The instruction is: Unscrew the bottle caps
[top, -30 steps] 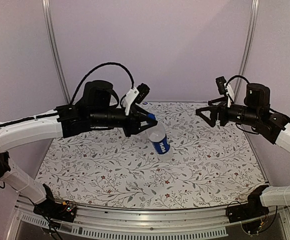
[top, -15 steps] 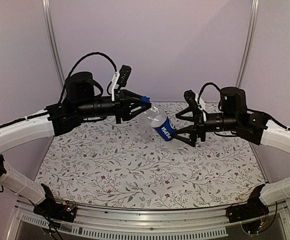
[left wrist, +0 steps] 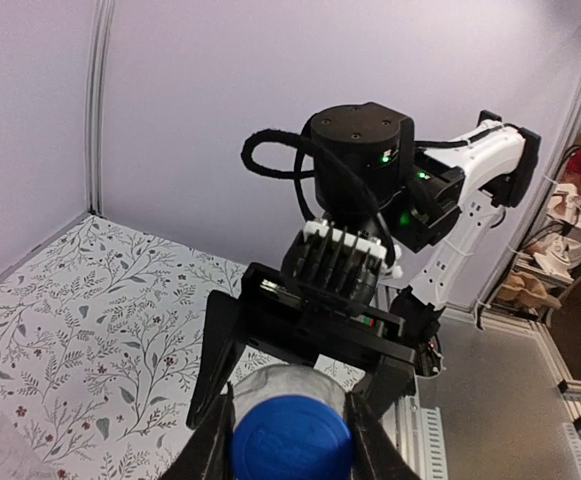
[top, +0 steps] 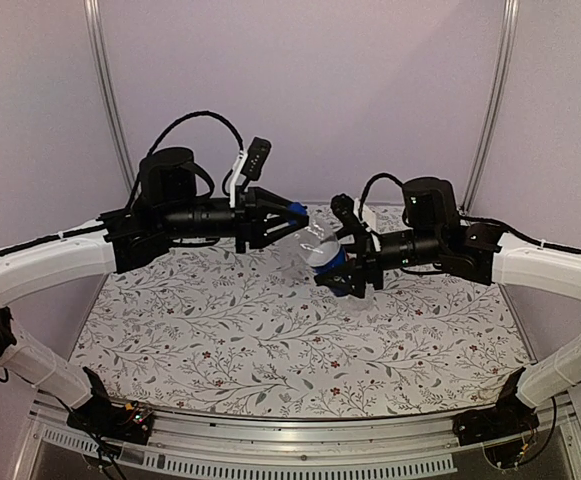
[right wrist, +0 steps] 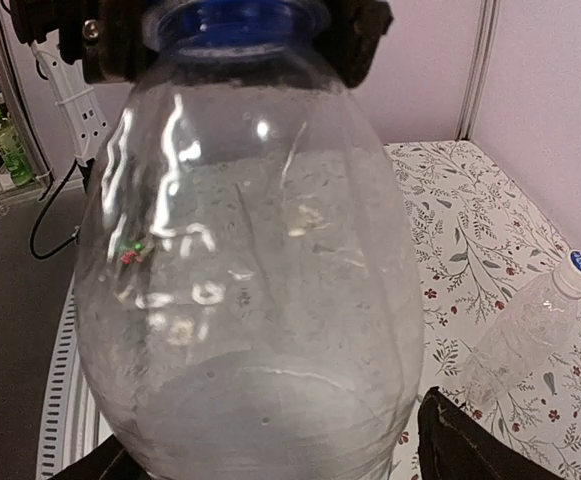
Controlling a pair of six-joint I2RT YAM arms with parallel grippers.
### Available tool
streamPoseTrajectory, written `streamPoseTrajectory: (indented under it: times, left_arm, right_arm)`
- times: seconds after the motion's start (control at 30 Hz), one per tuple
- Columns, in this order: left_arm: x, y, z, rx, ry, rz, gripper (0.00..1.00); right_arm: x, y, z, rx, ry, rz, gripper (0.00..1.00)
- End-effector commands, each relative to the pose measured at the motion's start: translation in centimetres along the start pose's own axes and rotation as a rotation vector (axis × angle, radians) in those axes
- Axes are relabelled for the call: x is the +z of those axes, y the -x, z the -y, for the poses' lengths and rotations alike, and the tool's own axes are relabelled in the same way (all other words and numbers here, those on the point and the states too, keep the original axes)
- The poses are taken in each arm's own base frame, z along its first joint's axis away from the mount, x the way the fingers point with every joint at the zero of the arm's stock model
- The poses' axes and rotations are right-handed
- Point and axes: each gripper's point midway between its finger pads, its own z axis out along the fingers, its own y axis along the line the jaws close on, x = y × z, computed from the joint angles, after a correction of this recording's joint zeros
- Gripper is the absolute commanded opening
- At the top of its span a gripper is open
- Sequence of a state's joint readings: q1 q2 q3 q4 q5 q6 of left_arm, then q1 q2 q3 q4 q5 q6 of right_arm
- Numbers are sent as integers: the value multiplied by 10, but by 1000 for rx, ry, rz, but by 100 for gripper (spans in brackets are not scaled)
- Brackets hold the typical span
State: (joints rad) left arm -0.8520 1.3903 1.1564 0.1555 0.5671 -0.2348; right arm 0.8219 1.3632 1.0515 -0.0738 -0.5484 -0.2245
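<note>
**Table** (top: 220,340): a flat surface covered by a cloth printed with leaves and twigs, enclosed by pale walls.

**Left arm** (top: 60,255) and **right arm** (top: 540,265): both reach inward above the cloth and meet near the middle of the table, towards its far side.

**Labelled bottle** (top: 320,248): a clear bottle with a dark blue band. It is held in the air above the cloth between the two arms, tilted, with its neck towards the left arm and its base towards the right arm. In the right wrist view its body fills most of the frame.

**Plain bottle** (right wrist: 520,335): stands upright on the cloth, well apart from the held bottle. It is seen in the right wrist view.

**Right gripper** (top: 342,262): its jaws stand wide, one on each side of the labelled bottle's lower body. It cannot be told whether the fingers (right wrist: 470,440) press on the plastic.

**Left gripper** (top: 292,214): closed tightly, pinching the blue cap.

**Blue cap** (left wrist: 290,440): sits on the labelled bottle's neck, gripped between the left fingers.

**Whitish cap** (right wrist: 577,263): has a blue top and sits on the plain bottle's neck.
</note>
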Motion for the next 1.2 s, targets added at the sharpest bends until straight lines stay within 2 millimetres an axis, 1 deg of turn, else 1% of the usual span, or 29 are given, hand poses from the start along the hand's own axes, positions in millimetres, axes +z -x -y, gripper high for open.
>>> streamPoseTrajectory:
  times: [0.0,0.1,0.23,0.3,0.43,0.6,0.67,0.73,0.77,0.8,0.93,0.97,1.07,1.13,1.17]
  left_arm:
    - [1,5,6,21,-4,7,13]
    - [1,6,10,25,-15,9,13]
    - [3,2,10,26,-12,-8,13]
    - [3,2,9,29,-8,-7,13]
    - [3,5,9,35,-1,-2,13]
    - [0,11,11,50,2,4,13]
    - [-1,14,13,54,-1,11,14]
    - [-2,17,15,60,-8,16,16]
    - [-3,18,16,64,-10,19,20]
    - [-3,19,17,67,-10,20,25]
    - [-6,25,17,80,-1,33,52]
    - [-6,26,17,81,0,35,60]
    - [-7,30,21,90,-16,41,80]
    - [-8,33,26,102,-38,50,89]
    - [-8,35,28,112,-50,56,92]
  right_arm:
    - [6,8,-1,-34,16,35,79]
    - [7,6,-1,-35,18,34,76]
    - [7,11,-2,-50,24,64,67]
    - [9,11,-2,-48,29,64,62]
    - [12,4,-3,-45,41,58,54]
    - [12,3,-2,-46,37,66,45]
    - [13,2,-2,-49,37,70,43]
    - [13,2,-3,-46,42,82,42]
    - [13,3,-4,-45,47,94,42]
    - [14,3,-6,-44,56,105,41]
    - [13,7,-10,-38,81,149,39]
    - [12,8,-12,-39,87,161,38]
    - [8,12,-18,-34,111,209,37]
    - [5,13,-22,-30,125,238,36]
    - [4,15,-24,-25,134,254,36]
